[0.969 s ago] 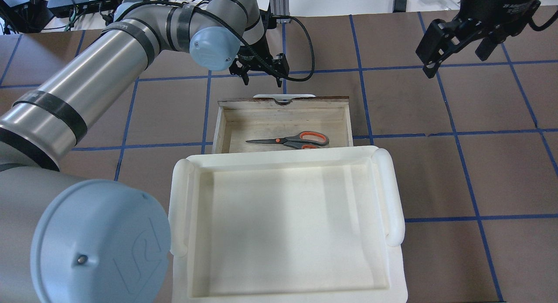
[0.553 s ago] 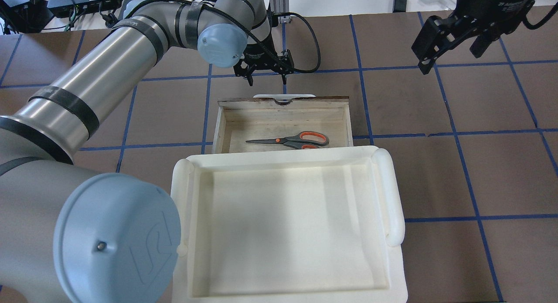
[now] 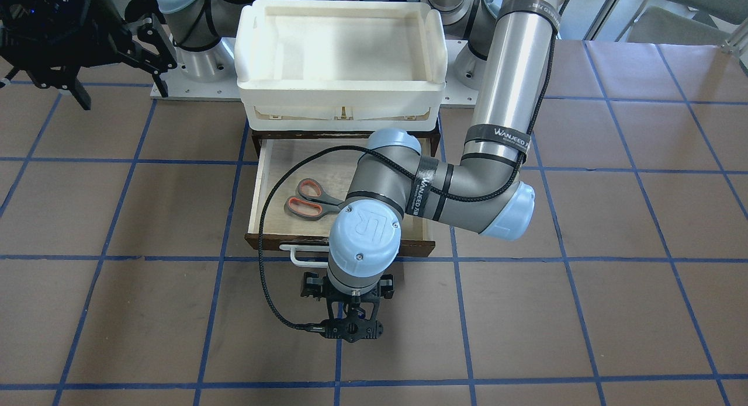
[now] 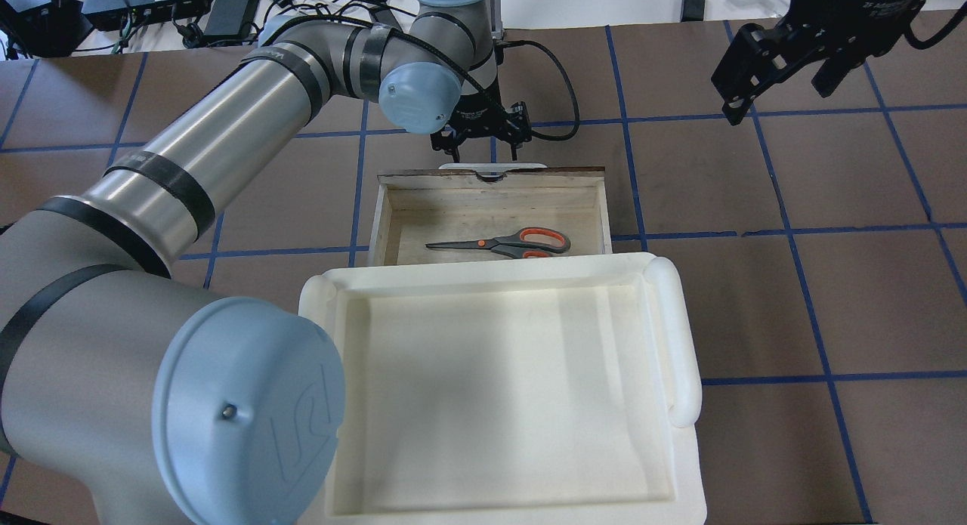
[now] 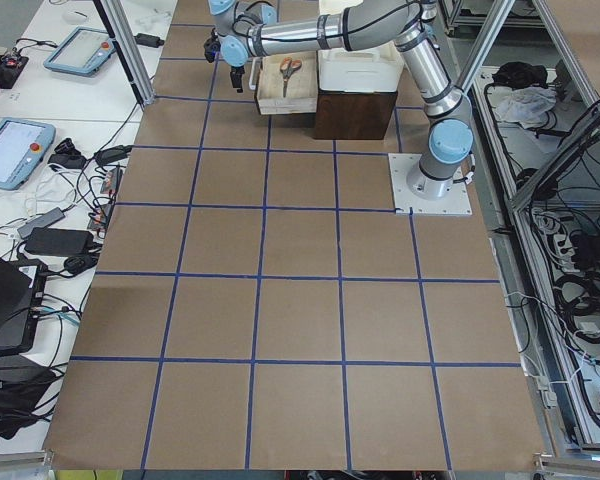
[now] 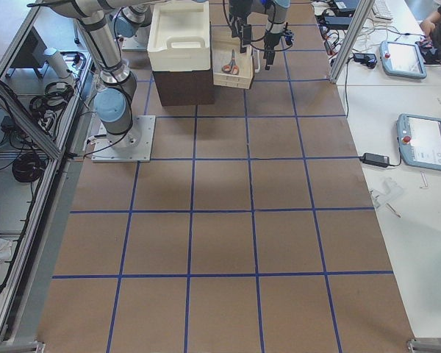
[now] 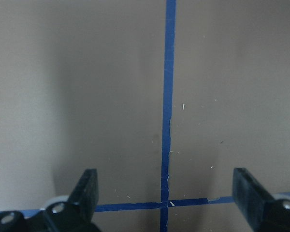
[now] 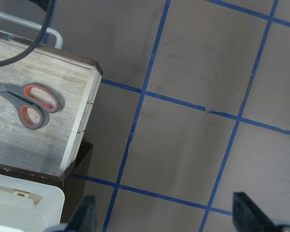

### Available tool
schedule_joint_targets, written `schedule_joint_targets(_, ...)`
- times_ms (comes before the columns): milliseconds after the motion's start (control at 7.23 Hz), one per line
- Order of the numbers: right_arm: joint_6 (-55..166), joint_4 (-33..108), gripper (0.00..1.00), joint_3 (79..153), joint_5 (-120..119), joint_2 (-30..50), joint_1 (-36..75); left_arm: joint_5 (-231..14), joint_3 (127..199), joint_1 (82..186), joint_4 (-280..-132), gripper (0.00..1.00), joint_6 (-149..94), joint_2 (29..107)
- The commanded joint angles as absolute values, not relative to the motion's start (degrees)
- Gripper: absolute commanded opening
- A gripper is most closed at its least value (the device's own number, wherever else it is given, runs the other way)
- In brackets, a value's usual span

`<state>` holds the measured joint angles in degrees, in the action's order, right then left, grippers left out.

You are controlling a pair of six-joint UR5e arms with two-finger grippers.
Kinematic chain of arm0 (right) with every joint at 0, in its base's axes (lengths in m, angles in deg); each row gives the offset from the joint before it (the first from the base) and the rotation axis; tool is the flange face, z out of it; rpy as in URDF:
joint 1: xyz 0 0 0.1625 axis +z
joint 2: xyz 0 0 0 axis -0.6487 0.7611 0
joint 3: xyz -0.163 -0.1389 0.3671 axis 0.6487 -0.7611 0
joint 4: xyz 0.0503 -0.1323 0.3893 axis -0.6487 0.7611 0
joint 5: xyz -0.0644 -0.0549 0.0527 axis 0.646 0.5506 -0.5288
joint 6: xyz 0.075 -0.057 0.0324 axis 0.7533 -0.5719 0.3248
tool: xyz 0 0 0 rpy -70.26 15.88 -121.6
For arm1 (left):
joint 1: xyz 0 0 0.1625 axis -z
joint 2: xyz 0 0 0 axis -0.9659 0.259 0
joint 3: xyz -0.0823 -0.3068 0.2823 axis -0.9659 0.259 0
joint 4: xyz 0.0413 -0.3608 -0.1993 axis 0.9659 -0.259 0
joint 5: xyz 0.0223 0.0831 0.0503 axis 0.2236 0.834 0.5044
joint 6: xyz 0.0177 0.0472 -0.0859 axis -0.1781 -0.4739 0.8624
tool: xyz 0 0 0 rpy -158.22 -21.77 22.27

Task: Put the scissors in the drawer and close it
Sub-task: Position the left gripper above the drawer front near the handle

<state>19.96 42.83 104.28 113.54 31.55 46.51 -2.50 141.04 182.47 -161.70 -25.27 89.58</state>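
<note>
Left gripper: jaws spread wide, nothing between them but bare table and a blue tape cross. In the overhead view it hangs at 12 o'clock from the drawer, just past the white bar handle. Can't tell if the fingertips actually touch the handle.

Right gripper: jaws spread apart too, holding nothing. It hovers off at roughly 2 o'clock from the drawer, well clear of it.

The scissors are lying flat on the drawer floor, blades pointing to 9 o'clock and the orange-lined loops at 3 o'clock, toward the 6 o'clock side of the box. The lower loop is clear of the rim of the white tray.

The drawer is pulled out, and the tray sits right at its 6 o'clock on top of the dark cabinet.
</note>
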Motion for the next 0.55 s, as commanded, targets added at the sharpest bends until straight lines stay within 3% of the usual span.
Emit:
schedule_joint_targets(0, 19.9, 42.9, 1.00, 104.2, 113.4, 31.6, 46.6, -2.4, 141.0, 183.7, -160.9, 0.99, -25.5, 91.8)
schedule_joint_targets(415, 20.6, 42.9, 1.00, 104.2, 114.1, 31.7, 46.7, -2.2, 141.0, 183.9, -165.0, 0.99, -26.0, 91.9)
